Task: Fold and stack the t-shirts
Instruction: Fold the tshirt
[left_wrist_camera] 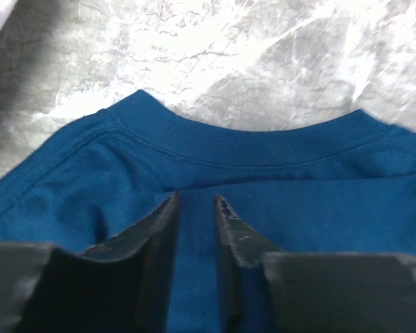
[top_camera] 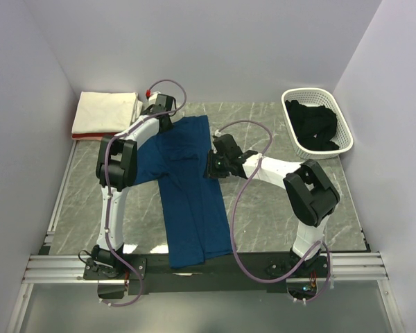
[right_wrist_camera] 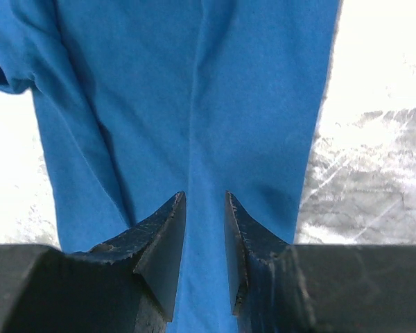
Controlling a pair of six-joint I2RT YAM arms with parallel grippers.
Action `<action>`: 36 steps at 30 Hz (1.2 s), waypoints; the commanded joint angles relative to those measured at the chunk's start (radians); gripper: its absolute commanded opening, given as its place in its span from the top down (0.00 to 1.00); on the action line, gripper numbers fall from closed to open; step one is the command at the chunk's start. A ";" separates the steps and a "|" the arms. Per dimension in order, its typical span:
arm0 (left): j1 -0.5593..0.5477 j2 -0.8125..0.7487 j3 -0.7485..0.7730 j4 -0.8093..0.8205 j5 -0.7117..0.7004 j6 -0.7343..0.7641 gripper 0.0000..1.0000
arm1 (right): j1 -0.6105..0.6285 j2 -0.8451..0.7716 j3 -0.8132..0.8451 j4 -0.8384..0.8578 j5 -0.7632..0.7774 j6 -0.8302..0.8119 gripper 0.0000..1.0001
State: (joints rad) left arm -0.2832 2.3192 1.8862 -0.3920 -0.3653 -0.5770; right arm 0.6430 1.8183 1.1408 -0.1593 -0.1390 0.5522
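The navy blue t-shirt (top_camera: 193,201) lies long and narrow down the middle of the table, with one sleeve spread to the left under my left arm. My left gripper (top_camera: 170,122) is at its collar end; its jaws (left_wrist_camera: 196,200) stand narrowly apart with blue cloth (left_wrist_camera: 263,149) below them. My right gripper (top_camera: 212,165) is at the shirt's right edge, open just above the cloth (right_wrist_camera: 194,83), and a crease runs under the jaws (right_wrist_camera: 205,195). A cream-white folded shirt (top_camera: 107,111) lies on a pink-red one (top_camera: 90,134) at the back left. A black shirt (top_camera: 313,125) lies in the basket.
The white lattice basket (top_camera: 317,93) stands at the back right corner. The grey marble table (top_camera: 263,222) has a metal rail (top_camera: 208,267) along its near edge, and the shirt's hem hangs over it. White walls enclose the left, back and right sides.
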 commanded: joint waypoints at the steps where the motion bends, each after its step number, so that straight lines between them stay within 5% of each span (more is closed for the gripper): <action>1: -0.005 -0.067 -0.021 0.015 -0.035 0.019 0.64 | -0.009 0.001 0.053 0.009 0.019 -0.012 0.64; 12: -0.004 -0.004 0.027 -0.033 -0.043 0.009 0.58 | -0.008 0.007 0.046 0.015 0.013 -0.009 0.64; 36: -0.004 0.014 0.022 -0.008 -0.007 -0.004 0.63 | -0.016 0.012 0.043 0.020 0.006 -0.008 0.64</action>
State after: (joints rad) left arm -0.2832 2.3219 1.8782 -0.4282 -0.3840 -0.5697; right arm 0.6369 1.8221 1.1542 -0.1581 -0.1398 0.5526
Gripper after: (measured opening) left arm 0.379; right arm 0.361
